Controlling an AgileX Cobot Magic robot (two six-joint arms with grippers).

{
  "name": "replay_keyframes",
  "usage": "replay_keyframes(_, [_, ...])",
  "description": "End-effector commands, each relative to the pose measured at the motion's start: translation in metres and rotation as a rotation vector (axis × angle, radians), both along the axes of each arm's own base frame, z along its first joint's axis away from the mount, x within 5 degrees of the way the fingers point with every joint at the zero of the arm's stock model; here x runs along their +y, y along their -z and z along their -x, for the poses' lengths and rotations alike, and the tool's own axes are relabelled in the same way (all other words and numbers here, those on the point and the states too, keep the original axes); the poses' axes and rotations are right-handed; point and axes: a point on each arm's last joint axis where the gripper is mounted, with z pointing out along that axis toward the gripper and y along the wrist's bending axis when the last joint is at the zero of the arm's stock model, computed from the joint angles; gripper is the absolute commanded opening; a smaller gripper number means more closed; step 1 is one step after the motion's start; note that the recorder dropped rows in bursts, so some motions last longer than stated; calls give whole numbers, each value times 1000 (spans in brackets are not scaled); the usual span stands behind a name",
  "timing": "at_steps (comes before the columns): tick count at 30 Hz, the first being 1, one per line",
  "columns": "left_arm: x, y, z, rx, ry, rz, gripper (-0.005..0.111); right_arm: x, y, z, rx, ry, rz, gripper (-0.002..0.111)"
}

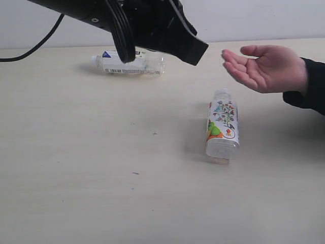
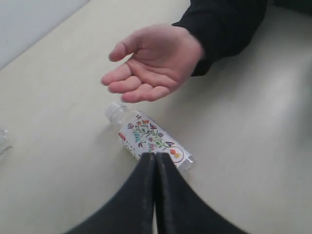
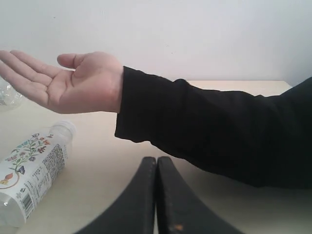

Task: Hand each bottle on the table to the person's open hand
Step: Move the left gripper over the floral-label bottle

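A floral-label bottle lies on its side on the table, cap toward the person's open hand, which hovers palm up just beyond it. A white-blue label bottle lies at the back, partly hidden by my left arm. My left gripper is shut and empty, raised above the table between the two bottles. My right gripper is shut and empty, low over the table under the person's black sleeve; the exterior view does not show it.
A black cable trails over the table's back left. The person's sleeved forearm reaches in from the right edge. A pale wall stands behind the table.
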Motion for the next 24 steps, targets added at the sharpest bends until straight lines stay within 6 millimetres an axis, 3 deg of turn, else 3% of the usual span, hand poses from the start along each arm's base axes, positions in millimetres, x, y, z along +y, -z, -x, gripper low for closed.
replay_keyframes(1, [2, 1, 1, 19, -6, 3, 0, 0, 0, 0, -13, 4, 4, 0])
replay_keyframes(24, [6, 9, 7, 94, 17, -84, 0, 0, 0, 0, -13, 4, 4, 0])
